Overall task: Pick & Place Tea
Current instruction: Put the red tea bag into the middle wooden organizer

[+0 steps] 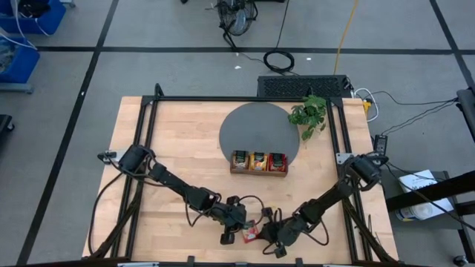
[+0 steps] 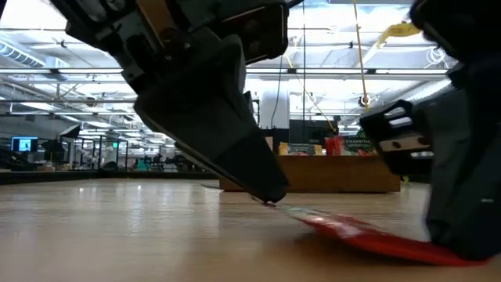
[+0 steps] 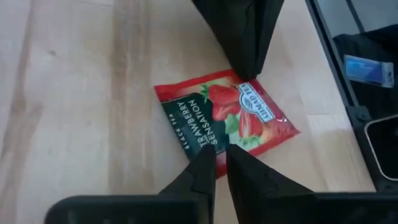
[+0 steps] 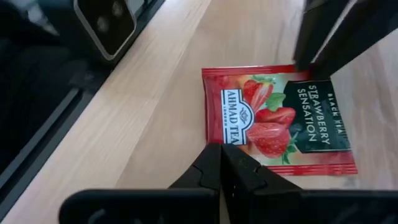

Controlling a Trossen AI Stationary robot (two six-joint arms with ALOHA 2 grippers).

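Note:
A red strawberry tea sachet [image 3: 224,121] lies near the table's front edge, between my two grippers. My left gripper [image 3: 221,163] comes at it from the left, its fingers a narrow gap apart at the sachet's dark-printed edge. My right gripper [image 4: 221,158] comes from the right, shut, with its tip on the opposite edge. In the high view both grippers meet over the sachet [image 1: 251,234]. Farther back, the wooden tray [image 1: 258,172] holds more sachets and stands on a round grey mat [image 1: 249,122]. My left gripper has the sachet's dark-printed edge [image 3: 208,155] at its fingertips, slanting down from the table's left. That edge [image 2: 291,210] is raised a little off the wood and reaches the fingertip. Whether the slightly parted fingers still pinch it cannot be told. My right gripper presses its shut fingertips [image 3: 249,68] down on the sachet's edge by the brand label [image 4: 231,138]. It slants down from the table's right. That end of the sachet [image 2: 438,252] lies flat on the table under the fingers.
A small green plant [image 1: 308,115] stands at the mat's far right. Bare wood stretches left of the tray and along the table's left half. Black frame rails run along the table's left and right sides [image 1: 345,148].

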